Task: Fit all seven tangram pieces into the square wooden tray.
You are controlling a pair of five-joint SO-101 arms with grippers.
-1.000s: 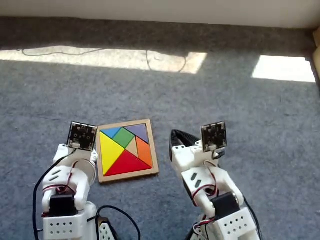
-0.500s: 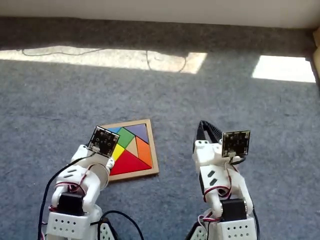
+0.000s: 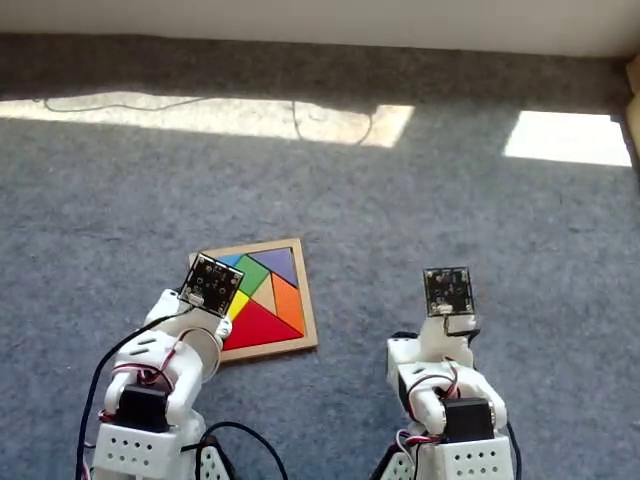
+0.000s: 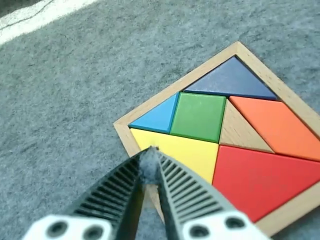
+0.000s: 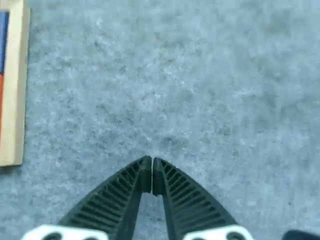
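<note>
Hovering over the yellow piece [image 4: 187, 150] in the tray [image 4: 121, 132], the left gripper [image 4: 150, 156] is sitting closed — the right gripper [image 5: 151, 170] likewise, over carpet [image 5: 210, 75].

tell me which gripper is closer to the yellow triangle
Left. The left gripper is right over an edge of the yellow triangle; the right gripper is over the carpet, beside the tray.

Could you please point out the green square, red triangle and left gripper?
green square [image 4: 198, 116]: left wrist view, its centre.
red triangle [image 4: 265, 175]: left wrist view, its middle.
left gripper [image 4: 149, 154]: left wrist view, between fingertips.
</note>
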